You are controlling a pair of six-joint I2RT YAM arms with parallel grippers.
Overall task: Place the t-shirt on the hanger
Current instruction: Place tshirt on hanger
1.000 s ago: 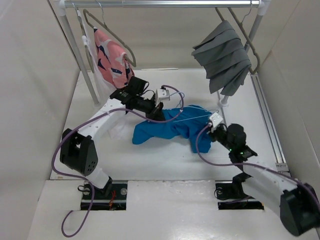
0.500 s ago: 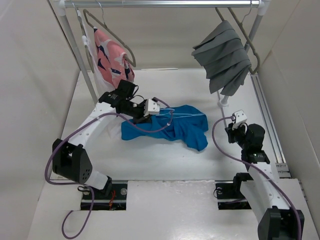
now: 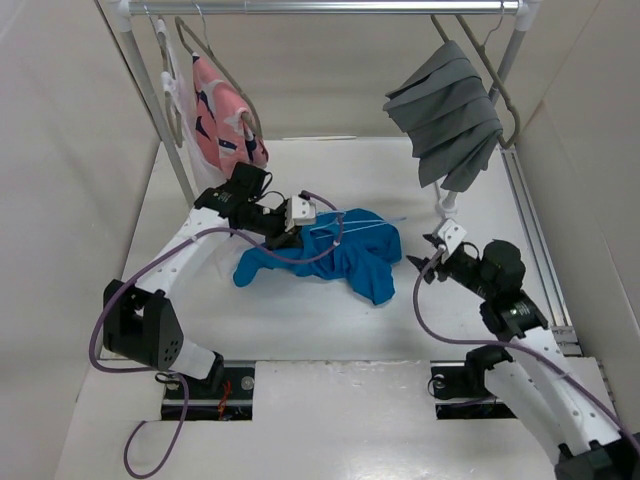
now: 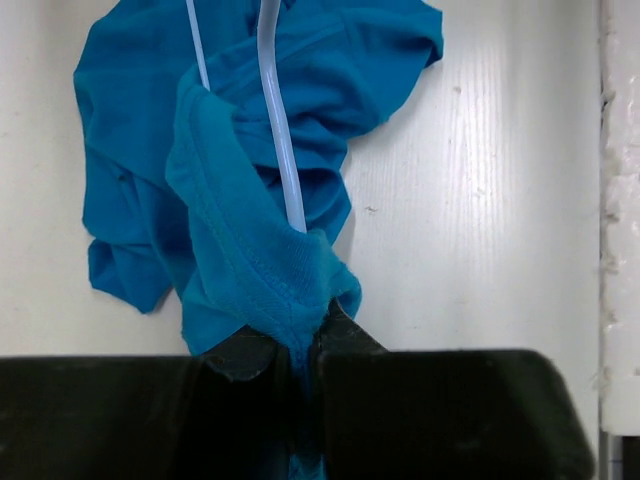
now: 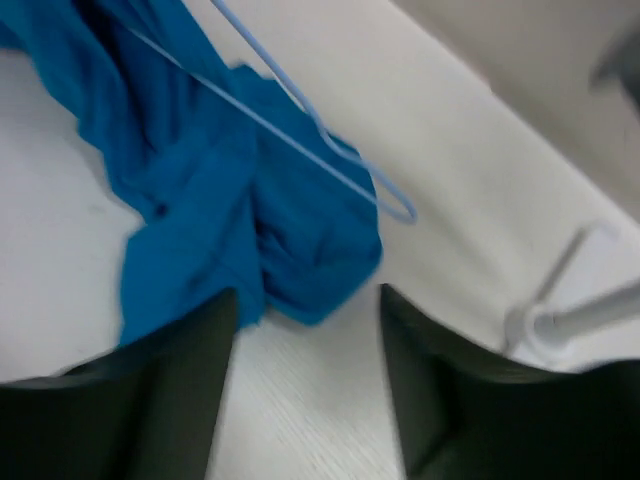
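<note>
- t-shirt (image 3: 340, 255): bright blue, plain, crumpled into a loose heap at the centre of the white table (image 3: 300, 330). One end trails toward 8 o'clock, another lobe hangs toward 5 o'clock.
- Left wrist view shows a stitched hem edge bunched into a ridge and pulled up off the table.
- hanger (image 4: 278, 130): thin light-blue wire, lying across and partly inside the cloth. One wire runs under the hemmed fold just ahead of the fingers. In the right wrist view its curved end pokes out onto bare table at the shirt's 3 o'clock edge.
- left gripper (image 3: 290, 233): at the shirt's 10 o'clock edge, jaws clenched on the bunched hem. Can't tell if the wire is pinched too.
- right gripper (image 3: 426, 263): at 3 o'clock from the shirt, near it but apart. Jaws spread wide, nothing between them.
- Rack rail (image 3: 330, 7) runs across 12 o'clock. A pink garment (image 3: 222, 115) with navy marks hangs at 11 o'clock, a pleated grey garment (image 3: 445, 115) at 1 o'clock, both on thicker grey-brown hangers.
</note>
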